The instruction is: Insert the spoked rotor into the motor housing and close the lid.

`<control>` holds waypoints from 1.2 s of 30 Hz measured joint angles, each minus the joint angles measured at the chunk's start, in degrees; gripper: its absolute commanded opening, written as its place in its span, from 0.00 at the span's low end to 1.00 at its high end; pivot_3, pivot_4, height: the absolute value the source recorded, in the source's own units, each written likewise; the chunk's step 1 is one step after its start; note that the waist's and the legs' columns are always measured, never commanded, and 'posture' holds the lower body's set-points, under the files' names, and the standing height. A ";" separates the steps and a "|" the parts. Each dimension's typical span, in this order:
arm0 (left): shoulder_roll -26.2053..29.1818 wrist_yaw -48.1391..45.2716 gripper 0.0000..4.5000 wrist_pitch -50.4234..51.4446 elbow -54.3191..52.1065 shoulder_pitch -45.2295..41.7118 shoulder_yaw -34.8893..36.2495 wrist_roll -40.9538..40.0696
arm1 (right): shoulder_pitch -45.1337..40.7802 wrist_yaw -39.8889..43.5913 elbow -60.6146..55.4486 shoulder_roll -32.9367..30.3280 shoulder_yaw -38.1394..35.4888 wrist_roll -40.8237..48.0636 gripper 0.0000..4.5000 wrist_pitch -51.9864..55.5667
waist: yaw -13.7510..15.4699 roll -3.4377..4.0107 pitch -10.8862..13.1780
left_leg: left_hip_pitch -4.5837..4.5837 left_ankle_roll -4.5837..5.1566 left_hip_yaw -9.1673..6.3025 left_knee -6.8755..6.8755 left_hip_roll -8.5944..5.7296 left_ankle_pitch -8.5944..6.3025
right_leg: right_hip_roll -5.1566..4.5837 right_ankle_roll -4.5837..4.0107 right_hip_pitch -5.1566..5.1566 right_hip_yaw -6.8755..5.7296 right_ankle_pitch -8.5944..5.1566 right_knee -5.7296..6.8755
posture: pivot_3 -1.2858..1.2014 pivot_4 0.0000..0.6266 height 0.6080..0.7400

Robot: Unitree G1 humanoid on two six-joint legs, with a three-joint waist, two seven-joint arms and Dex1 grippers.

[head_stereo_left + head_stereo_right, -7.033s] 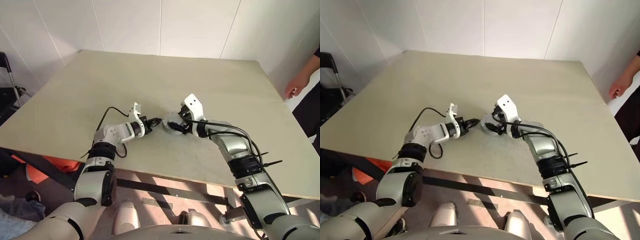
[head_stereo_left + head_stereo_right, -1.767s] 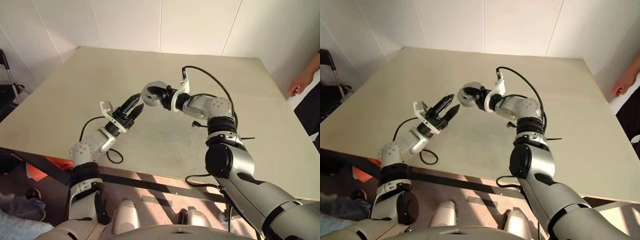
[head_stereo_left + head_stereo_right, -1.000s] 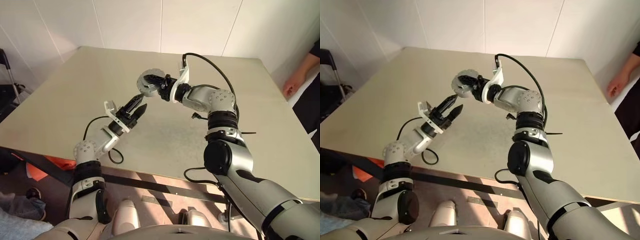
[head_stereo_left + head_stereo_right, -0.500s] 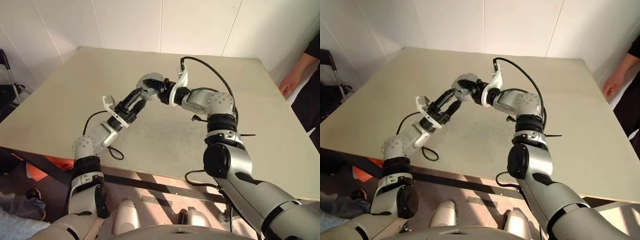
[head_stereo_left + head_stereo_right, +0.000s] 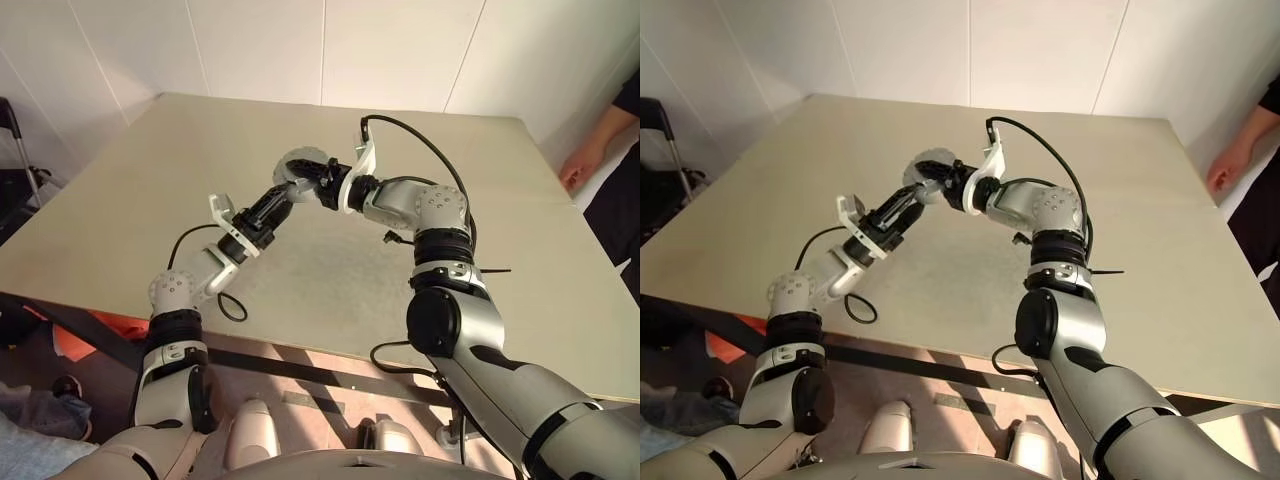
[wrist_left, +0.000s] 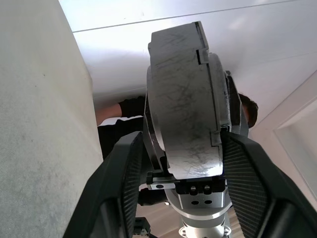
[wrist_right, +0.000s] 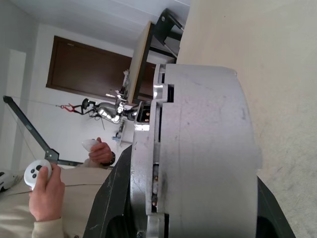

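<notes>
Tabletop (image 5: 470, 230): pale beige board, bare across its visible span, with faint grey scuffing under the raised arms. White panelled walls (image 5: 320, 45) meet behind the far edge. Black frame of a chair or stand (image 5: 12, 150) stands at the far left, beyond the board's corner; orange item (image 5: 85, 335) lies on the floor beneath the near left edge.

Left gripper (image 6: 176, 148): raised above the middle of the board, reaching up and right. Its two black fingers (image 6: 121, 178) sit on opposite sides of the grey round assembly, close against its rim; full contact cannot be confirmed.

Motor housing with lid (image 5: 300, 170): one scratched silvery-grey round unit, notched at the rim, held in the air above the board's centre, edge-on to both wrist cameras. Spoked rotor is not visible as a separate part.

Right gripper (image 5: 940, 185): black fingers (image 7: 106, 208) clamped on the same unit from the right side.

Person: dark sleeve and hand (image 5: 575, 170) at the far right edge of the board; the right wrist view shows hands holding a white controller (image 7: 37, 171).

Change: a moment ago the left fingers already flanked the unit, spread wider; they now have narrowed. Right grip and the unit's place are unchanged.
</notes>
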 measured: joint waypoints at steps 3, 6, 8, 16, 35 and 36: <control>0.00 -0.09 0.36 -0.02 0.03 0.00 -0.01 0.11 | 0.02 0.01 -0.04 -0.01 0.04 -0.01 0.50 -0.02 | 0.00 0.00 0.00 | 0.01 0.00 -0.01 0.00 0.01 0.00 | 0.00 0.00 0.00 -0.01 0.00 0.01 | 0.52 0.00 1.00; -0.01 -0.12 0.29 -0.10 0.03 -0.01 -0.01 0.14 | 0.03 0.01 -0.06 -0.01 0.05 -0.01 0.50 -0.03 | -0.01 0.00 0.00 | 0.00 0.00 -0.01 0.01 0.00 0.00 | 0.00 0.00 0.00 0.00 0.00 0.02 | 0.52 0.00 1.00; -0.15 -0.16 0.28 -0.30 0.03 -0.05 -0.02 0.10 | 0.11 0.01 -0.47 0.00 0.06 -0.01 0.50 -0.03 | 0.01 0.00 0.00 | 0.00 0.00 -0.01 0.02 0.00 0.00 | 0.00 0.00 0.01 0.00 0.00 0.02 | 0.52 0.00 1.00; -0.41 -0.12 0.28 -0.76 0.03 -0.15 -0.08 0.14 | 0.22 0.11 -0.86 -0.01 0.25 -0.02 0.50 -0.19 | 0.02 0.00 0.00 | 0.00 0.00 -0.01 0.03 0.01 0.00 | 0.00 0.00 0.01 0.00 0.00 0.03 | 0.52 0.00 1.00; 1.54 1.29 0.28 -8.80 2.06 -0.73 2.74 2.71 | 1.25 1.04 -4.30 -0.25 4.01 -1.54 0.99 -9.12 | -0.22 0.00 0.00 | 0.03 0.00 -0.03 0.14 0.03 0.00 | 0.01 0.00 0.02 0.01 0.00 0.16 | 0.52 0.00 1.00; 2.38 1.84 0.28 -10.04 2.51 -0.50 3.76 3.01 | 1.24 1.05 -4.34 -0.68 3.99 -1.56 0.99 -9.68 | -0.24 0.00 0.00 | 0.03 0.00 -0.03 0.14 0.03 0.00 | 0.01 0.00 0.02 0.01 0.00 0.17 | 0.52 0.00 1.00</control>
